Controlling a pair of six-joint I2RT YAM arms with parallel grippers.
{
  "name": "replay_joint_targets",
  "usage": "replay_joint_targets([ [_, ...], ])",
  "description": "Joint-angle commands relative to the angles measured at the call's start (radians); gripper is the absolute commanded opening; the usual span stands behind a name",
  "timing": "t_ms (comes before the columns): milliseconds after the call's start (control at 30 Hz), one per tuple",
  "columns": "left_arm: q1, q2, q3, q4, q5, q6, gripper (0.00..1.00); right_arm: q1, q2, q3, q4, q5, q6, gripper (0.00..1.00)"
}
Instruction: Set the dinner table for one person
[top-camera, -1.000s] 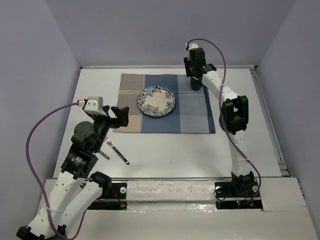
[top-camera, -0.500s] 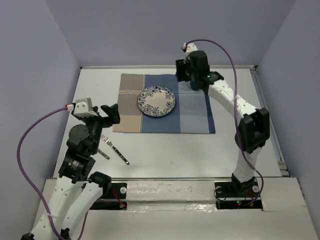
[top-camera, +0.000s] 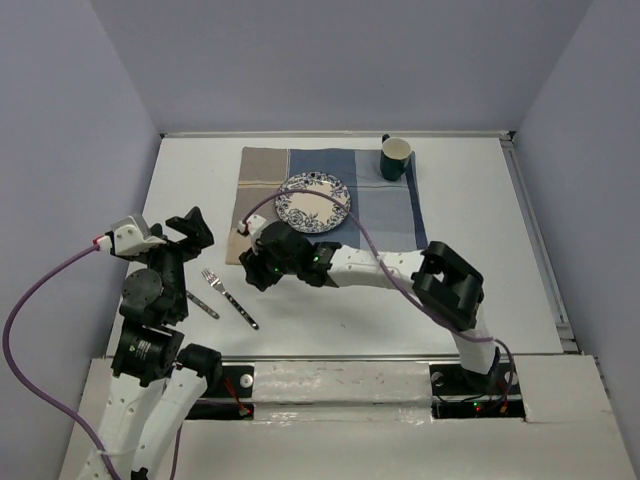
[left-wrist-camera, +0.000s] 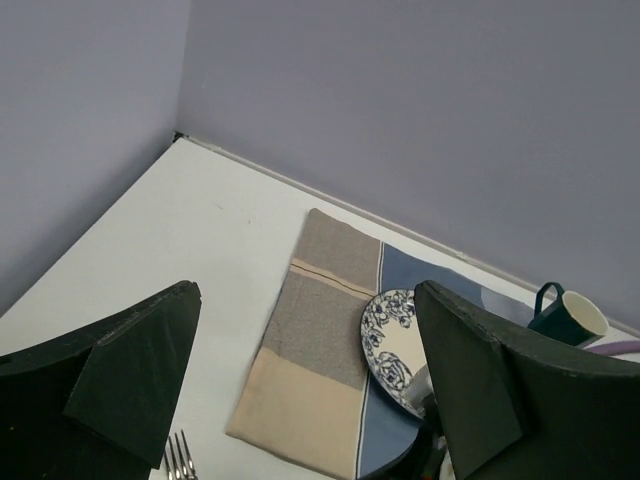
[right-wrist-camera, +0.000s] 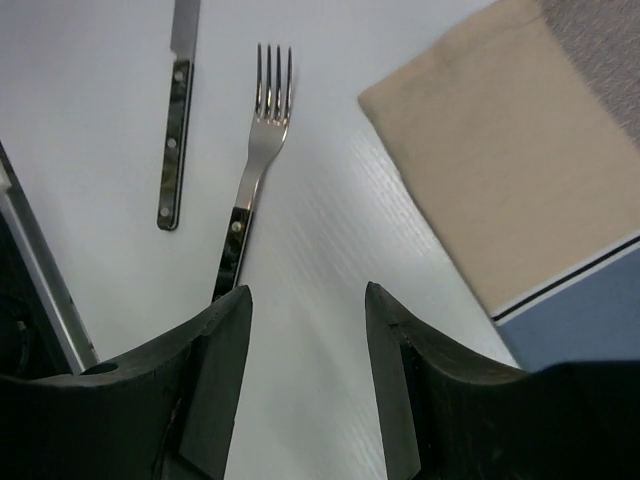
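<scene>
The white dinner table (top-camera: 520, 250) carries a striped placemat (top-camera: 385, 225) with a blue-patterned plate (top-camera: 313, 202) on it and a green mug (top-camera: 396, 158) at its far right corner. A fork (top-camera: 229, 297) and a knife (top-camera: 202, 305) lie on the bare table near the placemat's near left corner. My right gripper (top-camera: 257, 270) is open and empty, low over the table just right of the fork (right-wrist-camera: 255, 165) and the knife (right-wrist-camera: 176, 125). My left gripper (top-camera: 190, 228) is open and empty, raised left of the placemat (left-wrist-camera: 315, 335).
The right arm stretches across the placemat's near edge. The left wrist view shows the plate (left-wrist-camera: 392, 340), the mug (left-wrist-camera: 568, 315) and the fork's tines (left-wrist-camera: 178, 462). Grey walls close the table at the back and on both sides.
My right gripper has let go of the mug, which stands at the placemat's far right corner, and swung to the near left beside the fork. My left arm has drawn back to the left.
</scene>
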Motion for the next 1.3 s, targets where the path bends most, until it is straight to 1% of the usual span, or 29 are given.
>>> replay_joint_targets([
  [0, 0.025, -0.006, -0.009, 0.048, -0.028, -0.019, 0.99, 0.073, 0.054, 0.035, 0.066, 0.082, 0.022, 0.54],
  [200, 0.03, 0.003, -0.01, 0.05, -0.008, -0.02, 0.99, 0.156, 0.177, 0.131, 0.032, 0.13, 0.018, 0.53],
  [300, 0.031, 0.0, -0.011, 0.05, 0.004, -0.02, 0.99, 0.178, 0.221, 0.176, -0.026, 0.142, 0.015, 0.53],
  [467, 0.034, -0.012, -0.013, 0.051, 0.018, -0.02, 0.99, 0.196, 0.247, 0.196, -0.045, 0.182, 0.018, 0.51],
  [700, 0.033, -0.032, -0.014, 0.054, 0.049, -0.026, 0.99, 0.225, 0.286, 0.231, -0.089, 0.297, 0.003, 0.47],
  [833, 0.033, -0.048, -0.016, 0.059, 0.056, -0.026, 0.99, 0.236, 0.301, 0.245, -0.114, 0.371, 0.0, 0.43],
  [933, 0.033, -0.055, -0.016, 0.06, 0.064, -0.028, 0.99, 0.236, 0.315, 0.255, -0.126, 0.391, 0.006, 0.36],
  [967, 0.033, -0.058, -0.016, 0.063, 0.067, -0.026, 0.99, 0.236, 0.315, 0.257, -0.128, 0.397, 0.011, 0.29],
  [1033, 0.033, -0.061, -0.017, 0.062, 0.07, -0.026, 0.99, 0.236, 0.318, 0.262, -0.128, 0.403, 0.017, 0.22],
  [1067, 0.033, -0.063, -0.017, 0.063, 0.072, -0.026, 0.99, 0.236, 0.318, 0.265, -0.131, 0.405, 0.018, 0.14],
  [1133, 0.033, -0.066, -0.017, 0.062, 0.075, -0.028, 0.99, 0.236, 0.321, 0.268, -0.132, 0.408, 0.021, 0.07],
  [1167, 0.033, -0.066, -0.017, 0.062, 0.075, -0.026, 0.99, 0.236, 0.318, 0.268, -0.132, 0.409, 0.023, 0.01],
  [1267, 0.033, -0.066, -0.017, 0.062, 0.079, -0.026, 0.99, 0.236, 0.306, 0.265, -0.131, 0.42, 0.038, 0.0],
])
